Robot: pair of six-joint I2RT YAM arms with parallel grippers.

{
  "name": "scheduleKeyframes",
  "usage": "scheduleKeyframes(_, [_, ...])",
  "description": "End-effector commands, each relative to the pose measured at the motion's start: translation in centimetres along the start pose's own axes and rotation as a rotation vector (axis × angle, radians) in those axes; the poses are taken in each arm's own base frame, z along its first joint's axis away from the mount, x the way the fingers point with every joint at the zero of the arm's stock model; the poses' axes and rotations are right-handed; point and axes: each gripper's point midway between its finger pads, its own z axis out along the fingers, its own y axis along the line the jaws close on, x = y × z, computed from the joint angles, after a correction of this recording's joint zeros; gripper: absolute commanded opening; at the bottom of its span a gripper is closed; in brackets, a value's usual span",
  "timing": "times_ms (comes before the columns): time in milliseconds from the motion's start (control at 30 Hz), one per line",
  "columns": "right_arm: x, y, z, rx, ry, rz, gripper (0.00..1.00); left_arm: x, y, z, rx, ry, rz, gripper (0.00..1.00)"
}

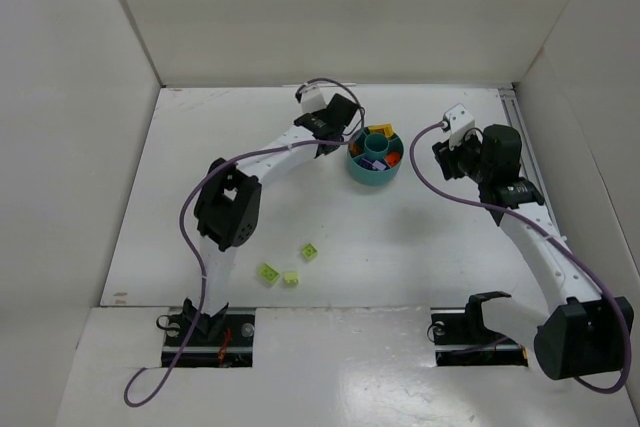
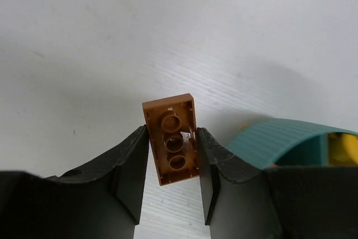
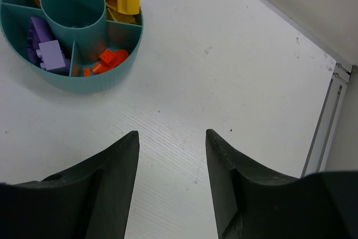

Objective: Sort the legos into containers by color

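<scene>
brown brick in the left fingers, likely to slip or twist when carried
Probably rigid and very light: the brown brick looks like hard plastic, hollow underneath. The left fingers pinch its long sides with one end sticking out, so a bump might pivot it. Its smooth glossy walls could slip a little.
</scene>
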Motion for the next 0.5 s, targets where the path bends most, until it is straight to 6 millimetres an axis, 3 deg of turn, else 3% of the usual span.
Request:
scheduleKeyframes(0, [-1.5,-0.6,-0.4,0.025,-0.066,-0.008,0.56,-6.8,-2.1,-5.1,0.088,-0.217,-0.040,0.15])
scheduleKeyframes(133, [-1.7,-1.0,-0.7,0.049,-0.067,-0.010,0.56,-8.7,-5.3,-6.8,0.200,-0.294,-0.060,0.15])
scheduleKeyframes(233, [-1.6,-1.2,-0.8,0.060,-0.062,-0.009,0.56,-8.2,-7.9,-8.2,0.265,-0.337,-0.028,0.17])
scheduleKeyframes(467, [-1.8,-1.4,-1.0,0.072,-0.066,-0.011,0.56,-7.2,-9.7,-8.3,0.261,-0.419,0.040,0.21])
